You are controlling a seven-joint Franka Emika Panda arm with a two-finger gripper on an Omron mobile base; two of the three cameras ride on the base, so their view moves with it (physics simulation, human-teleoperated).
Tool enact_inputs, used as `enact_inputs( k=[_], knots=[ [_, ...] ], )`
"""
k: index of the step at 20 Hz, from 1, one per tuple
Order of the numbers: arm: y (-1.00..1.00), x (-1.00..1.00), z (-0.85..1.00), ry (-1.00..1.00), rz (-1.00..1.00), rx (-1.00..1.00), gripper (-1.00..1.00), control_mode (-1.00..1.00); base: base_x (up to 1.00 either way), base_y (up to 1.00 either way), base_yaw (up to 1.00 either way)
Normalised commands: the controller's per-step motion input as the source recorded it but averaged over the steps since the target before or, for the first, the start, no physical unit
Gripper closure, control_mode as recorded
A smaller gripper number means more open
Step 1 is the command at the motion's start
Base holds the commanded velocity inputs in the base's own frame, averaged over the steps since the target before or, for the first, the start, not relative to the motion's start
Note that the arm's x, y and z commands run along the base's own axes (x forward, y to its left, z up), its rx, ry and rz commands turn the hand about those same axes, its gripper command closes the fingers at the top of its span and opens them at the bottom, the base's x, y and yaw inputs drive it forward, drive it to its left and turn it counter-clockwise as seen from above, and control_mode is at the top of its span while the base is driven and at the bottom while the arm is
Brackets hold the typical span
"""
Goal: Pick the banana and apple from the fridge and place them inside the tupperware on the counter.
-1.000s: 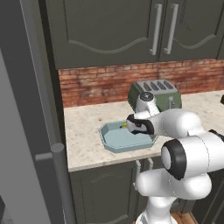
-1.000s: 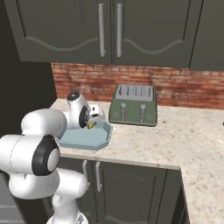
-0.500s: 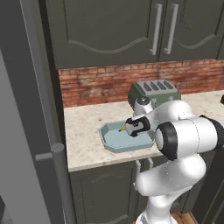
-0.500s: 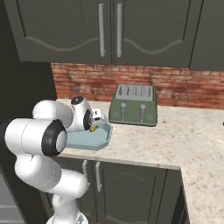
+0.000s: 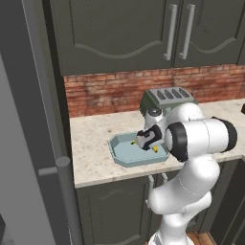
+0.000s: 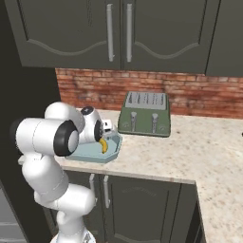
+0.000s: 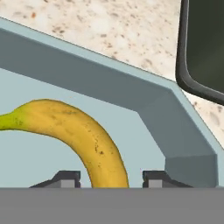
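The fingers (image 7: 107,178) stand slightly apart on either side of the banana (image 7: 74,133), which lies inside the tupperware (image 5: 123,156) on the counter (image 5: 93,148), just left of the toaster (image 6: 144,114).

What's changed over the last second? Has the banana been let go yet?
The arm swung its elbow up and over, and the gripper came lower into the tupperware. Its jaws have begun to part: in the hand view the fingertips stand a little clear of the banana, which lies against the tupperware floor, so release looks under way. The toaster, counter and tupperware stayed put.
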Motion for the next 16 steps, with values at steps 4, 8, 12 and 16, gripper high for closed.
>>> enact_inputs(
  k=[4,8,12,16],
  knots=[
    [-0.03,0.13,0.13,0.00,0.00,0.00,-1.00,-1.00,0.00,0.00,0.00],
    [-0.10,-0.50,0.67,0.00,0.00,0.00,-1.00,-1.00,0.00,0.00,0.00],
    [-0.22,-0.99,1.00,-0.05,0.02,0.00,-1.00,-1.00,0.00,0.00,0.00],
    [-0.37,-0.84,1.00,-0.09,0.04,0.01,-1.00,-1.00,0.00,0.00,0.00]
  ],
)
